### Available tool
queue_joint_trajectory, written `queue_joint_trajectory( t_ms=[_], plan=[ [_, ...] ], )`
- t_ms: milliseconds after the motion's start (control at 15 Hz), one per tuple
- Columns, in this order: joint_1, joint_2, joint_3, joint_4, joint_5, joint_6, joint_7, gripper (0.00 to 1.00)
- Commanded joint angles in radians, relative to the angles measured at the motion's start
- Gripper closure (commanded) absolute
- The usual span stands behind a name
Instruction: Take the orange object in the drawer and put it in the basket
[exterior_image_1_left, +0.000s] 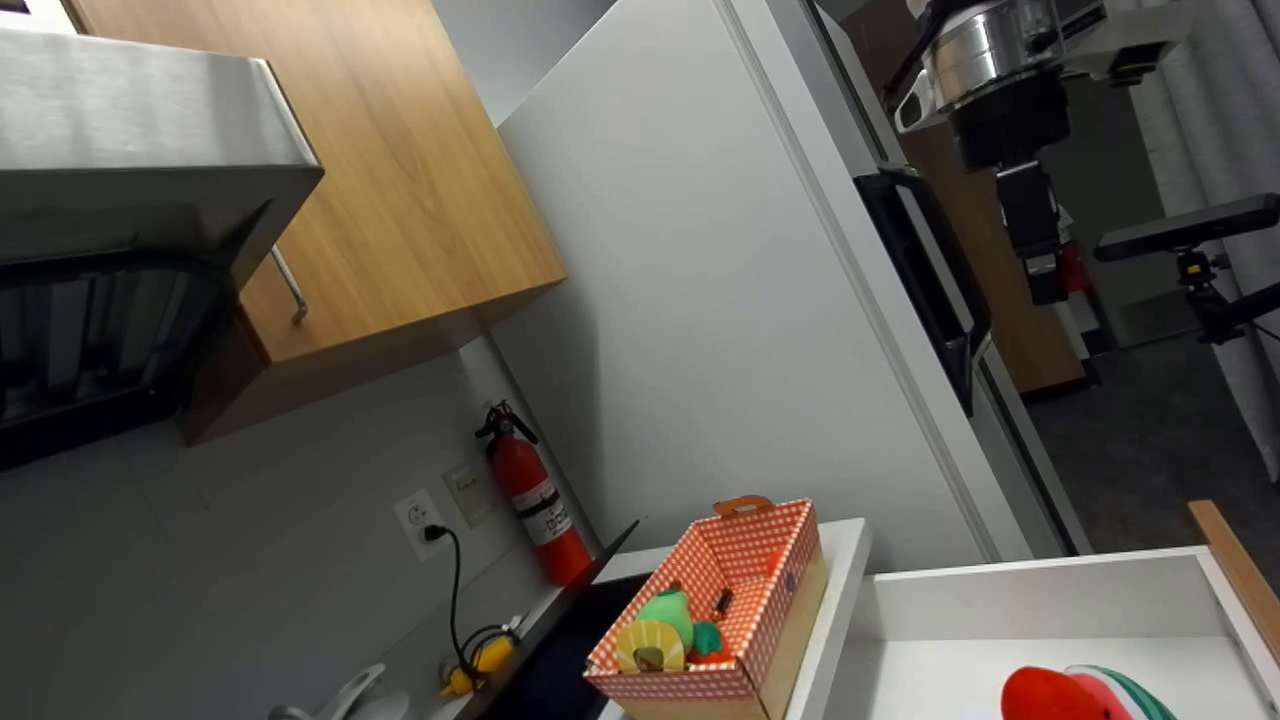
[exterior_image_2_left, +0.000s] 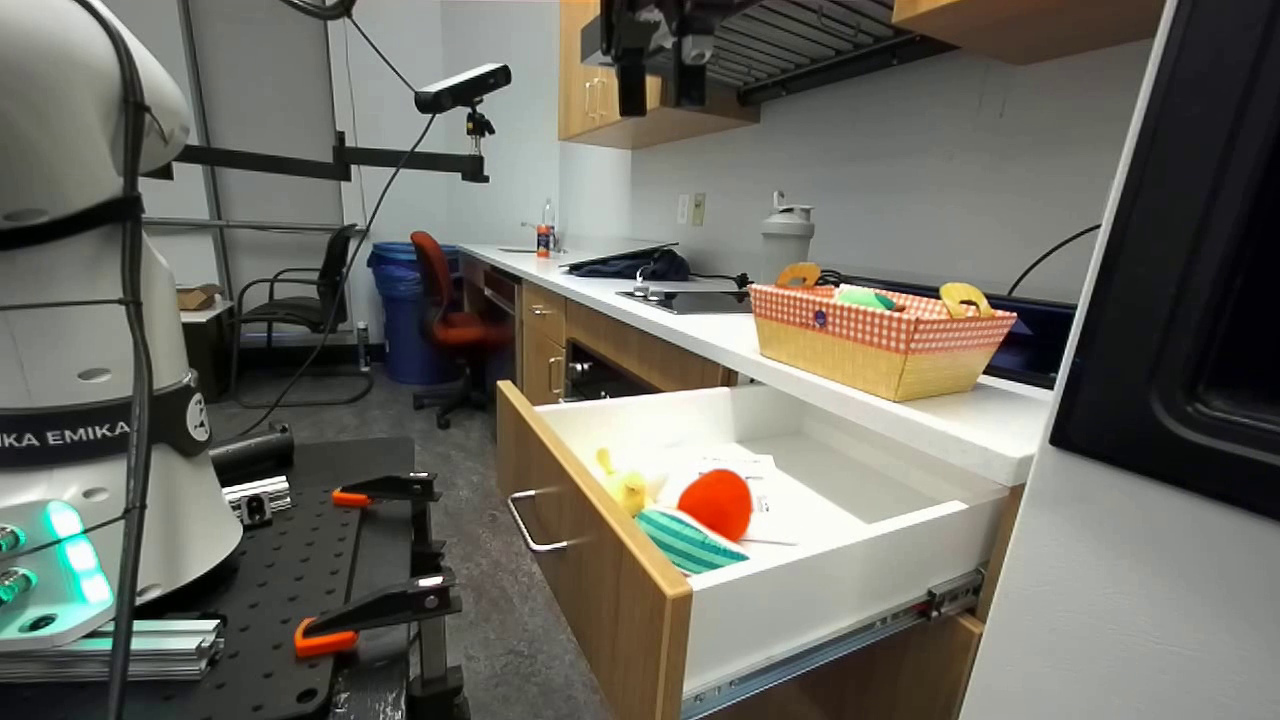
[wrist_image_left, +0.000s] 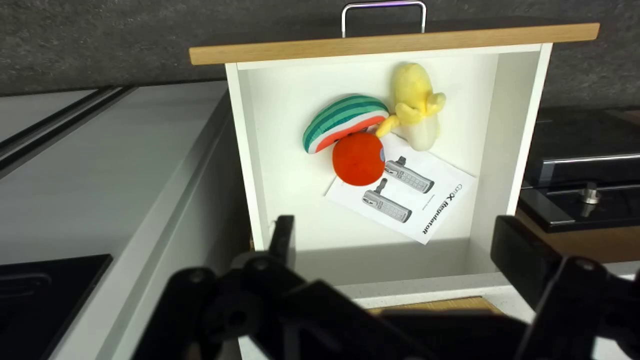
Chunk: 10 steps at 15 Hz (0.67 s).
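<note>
The orange object (wrist_image_left: 359, 159) is round and red-orange. It lies in the open white drawer (wrist_image_left: 531, 135), against the watermelon slice and partly over a printed sheet. It shows in both exterior views (exterior_image_1_left: 1045, 695) (exterior_image_2_left: 717, 503), cut by the lower edge in one of them. The tan basket (exterior_image_2_left: 850, 358) with red checkered sides stands on the counter behind the drawer, also in an exterior view (exterior_image_1_left: 790, 640); only a tan strip (wrist_image_left: 440, 303) shows in the wrist view. My gripper (wrist_image_left: 393, 235) is open and empty, high above the drawer and counter, also in an exterior view (exterior_image_2_left: 661, 92).
A watermelon slice (wrist_image_left: 345, 120), a yellow banana toy (wrist_image_left: 415, 95) and a printed sheet (wrist_image_left: 425, 200) lie in the drawer. The basket holds several toys, one green (exterior_image_1_left: 668, 612). A tall white cabinet (exterior_image_1_left: 700, 300) stands beside the drawer. A range hood (exterior_image_1_left: 140, 110) hangs over the counter.
</note>
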Motion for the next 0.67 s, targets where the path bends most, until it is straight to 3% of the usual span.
queue_joint_trajectory(
  t_ms=[0, 600],
  plan=[
    [-0.014, 0.002, 0.012, 0.002, 0.008, -0.003, -0.007, 0.00],
    [-0.010, 0.017, 0.015, -0.001, 0.002, -0.009, -0.015, 0.00]
  ],
)
